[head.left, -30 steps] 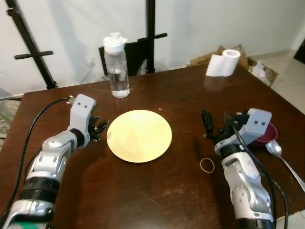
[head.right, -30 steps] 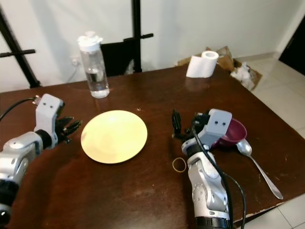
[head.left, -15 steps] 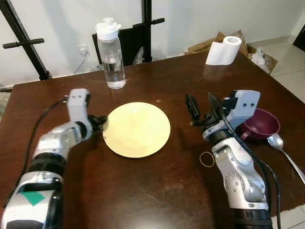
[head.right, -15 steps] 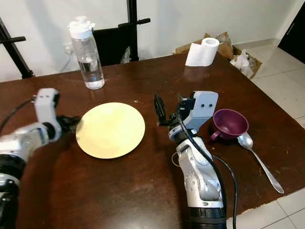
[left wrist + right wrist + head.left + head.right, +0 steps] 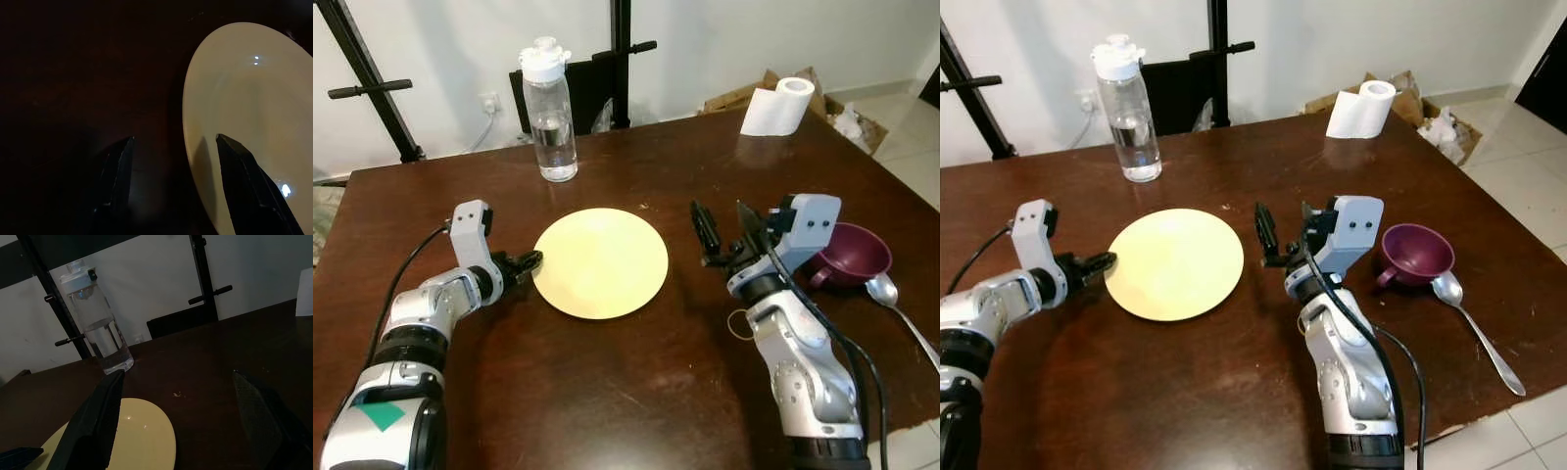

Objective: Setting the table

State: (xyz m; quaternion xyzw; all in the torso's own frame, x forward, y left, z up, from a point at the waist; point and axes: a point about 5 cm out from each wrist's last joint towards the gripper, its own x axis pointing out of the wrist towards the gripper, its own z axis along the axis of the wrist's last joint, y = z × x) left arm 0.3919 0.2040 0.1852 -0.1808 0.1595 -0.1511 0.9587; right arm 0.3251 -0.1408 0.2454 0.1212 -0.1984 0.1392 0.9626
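Dark wooden table (image 5: 636,392): a round yellow plate (image 5: 600,261) lies flat near the middle of the surface. The left gripper (image 5: 530,261) is low over the table at the plate's left rim, its jaws apart; in the left wrist view one finger (image 5: 247,181) overlaps the plate's edge while the other stands over bare wood beside it. Whether a finger touches the plate cannot be told.

The right gripper (image 5: 723,227) hangs above the table just right of the plate, jaws wide open and holding nothing, its fingers pointing toward the far edge.

A clear water bottle (image 5: 552,123) with a white cap stands upright near the far edge, behind the plate. A roll of white paper (image 5: 776,106) sits at the far right corner. A maroon cup (image 5: 850,254) stands near the right edge, partly behind the right arm, with a metal spoon (image 5: 898,313) lying just beside it along that edge. A rubber band (image 5: 737,323) lies on the wood beside the right forearm.
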